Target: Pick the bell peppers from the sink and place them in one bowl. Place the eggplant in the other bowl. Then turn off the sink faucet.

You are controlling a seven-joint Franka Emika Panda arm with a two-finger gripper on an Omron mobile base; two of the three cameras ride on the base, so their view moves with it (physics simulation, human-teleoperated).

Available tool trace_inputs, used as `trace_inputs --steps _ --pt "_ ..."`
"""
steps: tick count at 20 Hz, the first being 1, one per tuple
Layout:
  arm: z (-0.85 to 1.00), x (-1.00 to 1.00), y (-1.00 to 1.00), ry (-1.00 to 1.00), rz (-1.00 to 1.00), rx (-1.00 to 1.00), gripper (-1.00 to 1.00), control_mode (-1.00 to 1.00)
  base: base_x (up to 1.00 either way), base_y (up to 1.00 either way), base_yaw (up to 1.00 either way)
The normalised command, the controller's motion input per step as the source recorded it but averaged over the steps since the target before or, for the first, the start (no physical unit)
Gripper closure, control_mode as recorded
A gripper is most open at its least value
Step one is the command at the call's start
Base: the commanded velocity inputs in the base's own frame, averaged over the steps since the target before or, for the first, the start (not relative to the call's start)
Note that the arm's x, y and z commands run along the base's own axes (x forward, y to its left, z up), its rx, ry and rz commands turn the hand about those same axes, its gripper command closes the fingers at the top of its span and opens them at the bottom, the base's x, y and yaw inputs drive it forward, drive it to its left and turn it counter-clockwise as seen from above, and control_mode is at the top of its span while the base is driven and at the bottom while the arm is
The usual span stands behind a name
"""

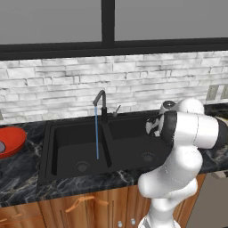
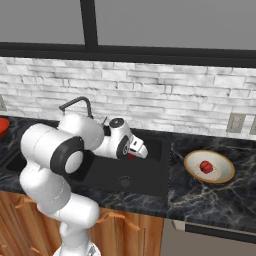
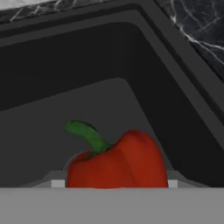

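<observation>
My gripper (image 2: 134, 153) hangs over the right basin of the black sink (image 2: 150, 186), shut on a red bell pepper (image 2: 131, 156). In the hand view this bell pepper (image 3: 122, 159), with a curved green stem, sits between the fingertips (image 3: 57, 183), and the basin's corner lies behind it. A second bell pepper (image 2: 205, 167) lies in the tan bowl (image 2: 224, 175) on the counter to the right. The red bowl (image 1: 13, 137) stands left of the sink with a pale grey eggplant (image 1: 2, 147) at the picture's edge. Water (image 1: 97, 133) runs from the black faucet (image 1: 101, 100) into the left basin.
The faucet's thin grey lever (image 1: 117, 109) stands beside the spout. A white brick wall rises behind the sink, with outlets (image 2: 233, 122) at the right. Dark marble counter (image 2: 200, 200) surrounds the sink. My own arm (image 1: 191, 133) blocks the sink's right end in the left base view.
</observation>
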Motion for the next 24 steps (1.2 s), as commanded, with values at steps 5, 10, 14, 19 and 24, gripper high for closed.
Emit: trace_inputs --steps 5,10,14,19,24 --pt "0.66 -0.07 -0.29 0.0 -0.14 0.03 1.0 -1.0 0.0 0.0 0.0" --pt "0.6 0.0 -0.41 0.01 -0.13 0.04 1.0 -1.0 0.0 0.0 0.0" --pt "0.48 0.0 -0.55 0.05 -0.13 0.06 1.0 -1.0 0.0 0.0 0.0" --pt "0.33 0.0 -0.63 0.05 -0.13 0.06 1.0 -1.0 0.0 0.0 0.0" --pt "0.12 0.0 -0.69 0.01 -0.13 0.02 1.0 -1.0 0.0 0.0 0.0"
